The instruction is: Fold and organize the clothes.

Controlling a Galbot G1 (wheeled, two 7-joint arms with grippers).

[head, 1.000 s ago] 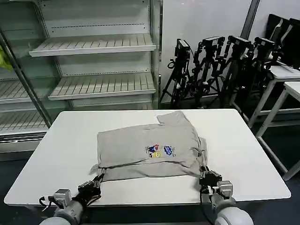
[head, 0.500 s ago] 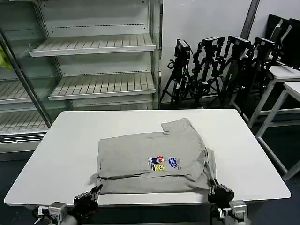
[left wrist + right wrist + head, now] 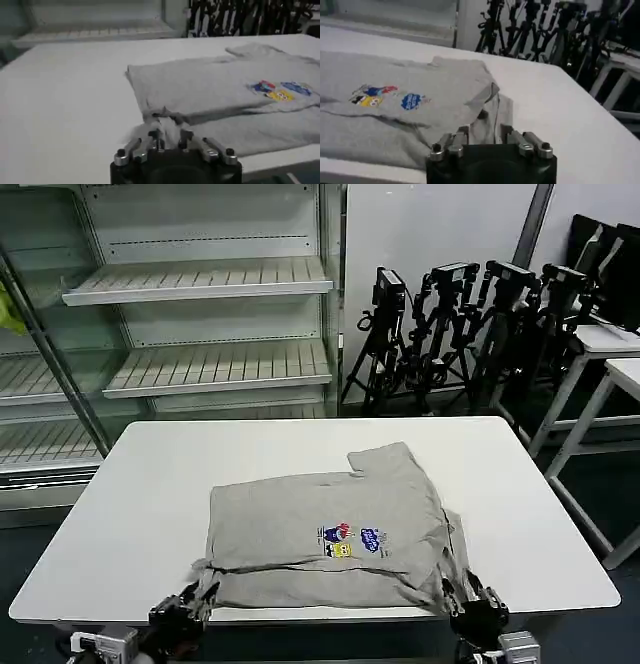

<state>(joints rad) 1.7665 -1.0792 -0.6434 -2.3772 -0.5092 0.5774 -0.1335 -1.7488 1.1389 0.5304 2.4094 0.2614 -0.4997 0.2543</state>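
Basically, left gripper (image 3: pixel 190 612) sat at the near desk edge, pinched on the near-left corner of the T-shirt (image 3: pixel 330 529); left wrist view showed cloth bunched between its fingers (image 3: pixel 157 134). Right gripper (image 3: pixel 474 611) was at the near-right corner, fingers (image 3: pixel 461 135) narrow with a fold of grey fabric running in between them, so it looked clamped on cloth too. The T-shirt lay on the white desk (image 3: pixel 150 494), toward the near edge, partly folded: upper layer doubled over a lower one, one sleeve sticking out at the far side, printed graphic (image 3: pixel 350 539) facing up on the top layer. Shelving unit (image 3: pixel 200 324) and a row of tripods (image 3: pixel 470 324) stood behind the desk, well apart from the work. Handling judgement: light, soft cotton, zero stiffness, so it sags and wrinkles anywhere unsupported. Layers slide on each other, and a one-sided pull would skew the fold. Best holds are corners and hem, both layers pinched together, both sides moved evenly.
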